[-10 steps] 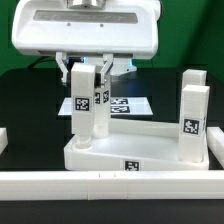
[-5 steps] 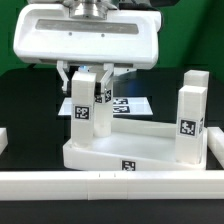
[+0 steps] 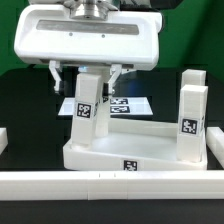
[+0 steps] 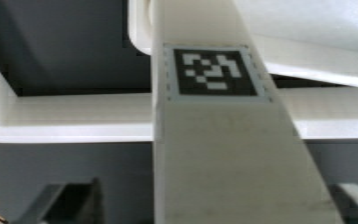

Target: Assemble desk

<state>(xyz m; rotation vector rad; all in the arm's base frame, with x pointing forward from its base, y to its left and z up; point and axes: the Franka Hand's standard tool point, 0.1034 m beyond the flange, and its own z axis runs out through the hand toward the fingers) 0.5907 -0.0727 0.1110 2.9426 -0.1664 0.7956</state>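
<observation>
The white tray-like tabletop (image 3: pixel 140 147) lies on the dark table with a small tag on its near edge. One white tagged leg (image 3: pixel 86 108) leans to the right in its socket at the exterior view's left. A second leg (image 3: pixel 192 118) stands in the socket at the right. My gripper (image 3: pixel 87 78) hangs over the left leg, open, with its fingers (image 3: pixel 57 77) spread to both sides of the leg top. In the wrist view the leg (image 4: pixel 220 120) fills the middle and the gripper (image 4: pixel 208 205) straddles it with a clear gap only on the left side.
The marker board (image 3: pixel 125 103) lies flat behind the tabletop. A long white rail (image 3: pixel 110 190) runs along the front. A third white leg (image 3: pixel 196 77) stands behind the right leg. A small white part (image 3: pixel 3 137) sits at the left edge.
The fingers were shut on the left leg one second ago; they have spread apart and let go of it. The leg has tipped to the right in its socket.
</observation>
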